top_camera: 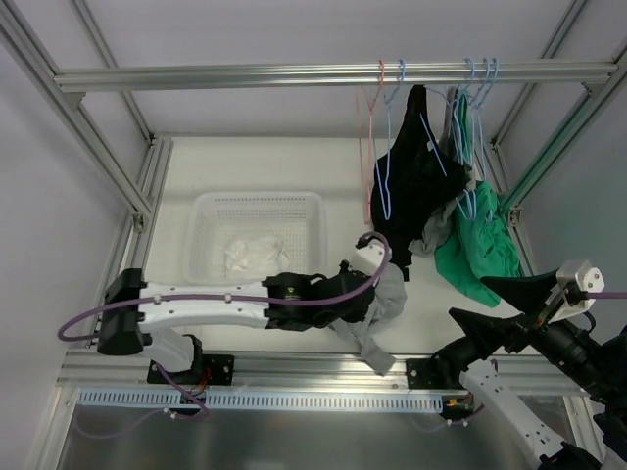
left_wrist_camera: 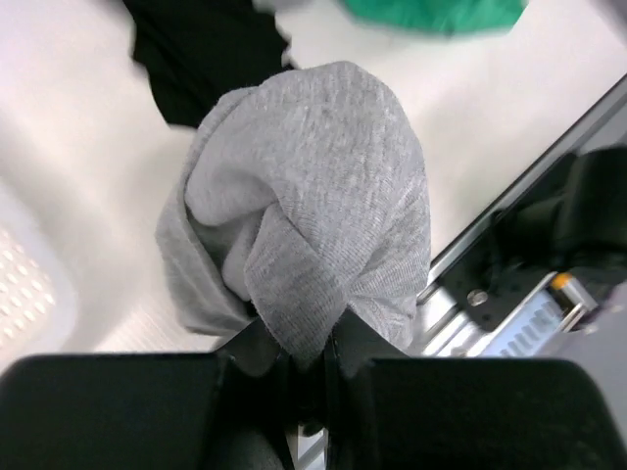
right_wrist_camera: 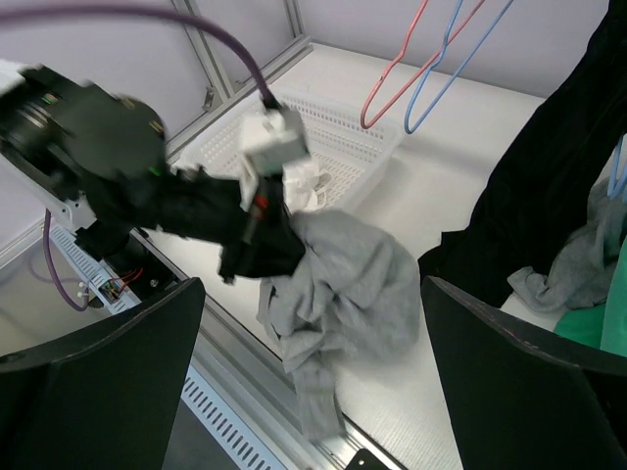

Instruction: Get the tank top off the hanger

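My left gripper (top_camera: 368,302) is shut on a bunched grey tank top (top_camera: 389,311), which hangs from it low over the table's front edge, clear of any hanger. In the left wrist view the grey cloth (left_wrist_camera: 313,196) is pinched between the closed jaws (left_wrist_camera: 309,364). The right wrist view shows the same tank top (right_wrist_camera: 348,284), with one end trailing over the front rail. My right gripper (top_camera: 506,310) is open and empty, to the right of the tank top. Empty pink (top_camera: 370,127) and blue (top_camera: 388,171) hangers hang on the rail.
A black garment (top_camera: 411,186) and a green garment (top_camera: 477,250) hang on blue hangers at the back right. A white perforated basket (top_camera: 257,197) holding a white cloth (top_camera: 251,255) stands at the left. An aluminium rail (top_camera: 323,74) crosses the top.
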Controlling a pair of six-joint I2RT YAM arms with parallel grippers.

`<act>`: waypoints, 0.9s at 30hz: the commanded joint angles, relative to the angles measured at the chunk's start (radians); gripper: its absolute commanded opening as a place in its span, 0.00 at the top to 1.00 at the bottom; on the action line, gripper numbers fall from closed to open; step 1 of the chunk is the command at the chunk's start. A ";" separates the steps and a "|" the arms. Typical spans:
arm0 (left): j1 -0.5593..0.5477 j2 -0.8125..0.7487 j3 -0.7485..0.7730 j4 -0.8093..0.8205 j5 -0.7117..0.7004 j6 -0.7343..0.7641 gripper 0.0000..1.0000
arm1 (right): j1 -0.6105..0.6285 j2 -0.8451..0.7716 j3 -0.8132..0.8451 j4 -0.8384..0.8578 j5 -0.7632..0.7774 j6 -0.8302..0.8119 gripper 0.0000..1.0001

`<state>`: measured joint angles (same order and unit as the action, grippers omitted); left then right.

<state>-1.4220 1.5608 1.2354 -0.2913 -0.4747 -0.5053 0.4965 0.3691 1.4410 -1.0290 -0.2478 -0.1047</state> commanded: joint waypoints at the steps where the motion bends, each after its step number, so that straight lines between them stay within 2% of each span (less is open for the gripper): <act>1: -0.014 -0.137 -0.001 0.003 -0.105 0.040 1.00 | 0.002 -0.015 -0.002 0.049 0.008 0.007 0.01; 9: -0.026 -0.271 0.004 0.000 -0.151 0.086 1.00 | 0.004 -0.010 0.016 0.050 0.031 0.000 0.00; 13: -0.032 -0.338 0.019 -0.011 -0.218 0.126 1.00 | 0.004 -0.002 0.013 0.050 0.042 -0.006 0.00; 20: -0.032 -0.485 0.074 -0.025 -0.393 0.227 1.00 | 0.005 0.014 0.002 0.049 0.090 -0.016 0.01; 24: -0.020 -0.501 0.134 -0.035 -0.519 0.290 1.00 | 0.005 0.027 -0.004 0.052 0.102 -0.009 0.01; 27: 0.004 -0.489 0.196 -0.045 -0.560 0.332 1.00 | 0.005 0.034 -0.010 0.063 0.101 -0.001 0.01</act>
<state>-1.4368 1.0676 1.3670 -0.3496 -0.9108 -0.2565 0.4965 0.3710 1.4403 -1.0252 -0.1642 -0.1085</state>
